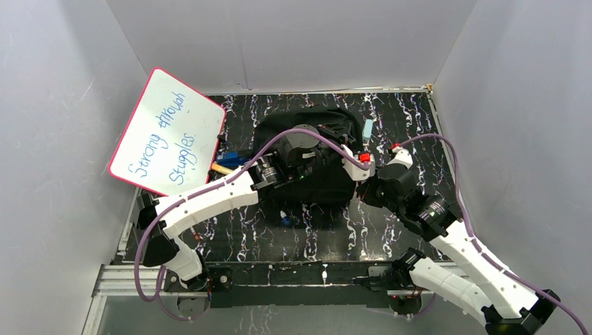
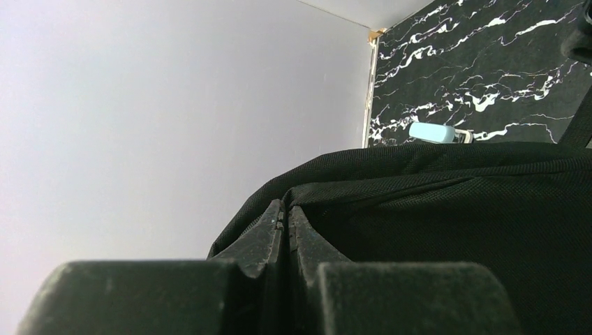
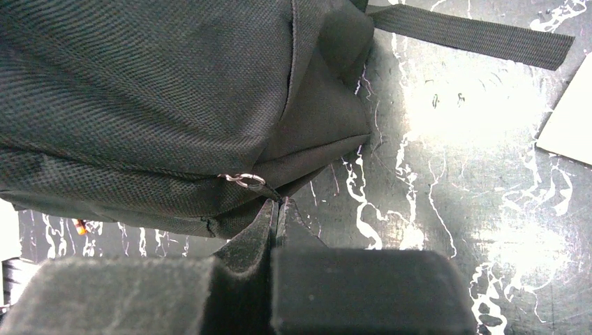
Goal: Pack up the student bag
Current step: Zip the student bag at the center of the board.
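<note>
Black backpack point(image 1: 324, 183) at the tabletop's far middle, zip not yet open.
Closed tight: left gripper point(image 2: 285, 213) against the top seam, hold unclear; right gripper point(image 3: 277, 206) on the zip pull point(image 3: 246, 181). Risk: thin pull slipping out, or soft bag dragging rather than unzipping.

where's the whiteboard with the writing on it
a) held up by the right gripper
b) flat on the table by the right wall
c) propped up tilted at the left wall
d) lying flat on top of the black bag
c, the whiteboard stands tilted against the left wall, off to the left of the student bag, with nothing holding it.
</note>
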Robot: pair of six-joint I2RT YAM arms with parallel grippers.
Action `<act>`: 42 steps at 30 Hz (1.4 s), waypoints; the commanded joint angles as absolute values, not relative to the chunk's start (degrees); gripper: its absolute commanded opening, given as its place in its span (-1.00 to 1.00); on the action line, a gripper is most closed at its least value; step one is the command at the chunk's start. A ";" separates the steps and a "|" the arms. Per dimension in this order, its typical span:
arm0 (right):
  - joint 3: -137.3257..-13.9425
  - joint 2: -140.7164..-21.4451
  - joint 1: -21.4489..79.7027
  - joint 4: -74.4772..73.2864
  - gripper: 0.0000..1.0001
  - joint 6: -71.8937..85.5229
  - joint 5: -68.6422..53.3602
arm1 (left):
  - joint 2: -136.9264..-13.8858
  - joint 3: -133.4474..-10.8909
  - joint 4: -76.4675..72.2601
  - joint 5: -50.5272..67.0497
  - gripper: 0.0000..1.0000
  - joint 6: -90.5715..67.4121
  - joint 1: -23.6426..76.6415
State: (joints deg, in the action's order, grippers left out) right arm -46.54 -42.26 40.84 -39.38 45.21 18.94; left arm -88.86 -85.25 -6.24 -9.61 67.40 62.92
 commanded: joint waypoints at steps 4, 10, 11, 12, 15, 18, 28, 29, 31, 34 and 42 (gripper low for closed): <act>-45.01 -44.38 40.87 -51.89 -1.00 45.59 17.56 | -85.06 -88.36 -19.27 -15.05 -1.00 69.10 61.72; -46.96 -43.42 40.91 -53.31 -0.73 46.14 19.00 | -84.05 -87.65 -19.75 -15.03 -1.00 68.67 61.72; -47.49 -43.01 40.89 -53.22 -0.57 46.10 19.11 | -83.91 -87.50 -19.63 -14.91 -1.00 68.45 61.70; -48.07 -42.38 40.92 -52.86 -0.45 46.07 19.22 | -83.67 -87.22 -19.56 -14.59 -1.00 67.99 61.71; -50.05 -38.78 40.89 -48.78 -0.14 43.83 19.42 | -82.63 -85.93 -19.34 -13.92 -1.00 66.40 61.75; -50.87 -33.74 40.94 -42.45 0.11 38.50 18.85 | -80.83 -83.72 -19.42 -12.93 -1.00 63.44 61.72; -46.50 -25.79 40.89 -18.47 0.60 22.06 19.24 | -77.13 -79.18 -16.96 -13.15 -1.00 58.95 61.70; -45.79 -26.79 40.92 -16.24 0.63 20.48 17.82 | -76.98 -78.97 -16.84 -13.15 -1.00 58.96 61.72; -43.73 -28.78 40.87 -10.20 0.64 15.03 12.38 | -76.66 -78.36 -17.28 -13.06 -1.00 58.97 61.70; -42.09 -31.30 40.90 -0.19 0.70 7.17 8.75 | -76.64 -78.25 -17.04 -12.74 -1.00 59.15 61.70; -37.00 -37.67 40.89 23.87 0.78 -12.89 4.86 | -75.58 -78.07 -14.79 -9.51 -1.00 58.17 61.70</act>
State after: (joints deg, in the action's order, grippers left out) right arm -37.60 -35.57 40.86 4.82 0.54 7.77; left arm -80.49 -78.13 -11.86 -10.98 59.11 61.98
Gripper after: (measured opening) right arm 0.880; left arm 0.010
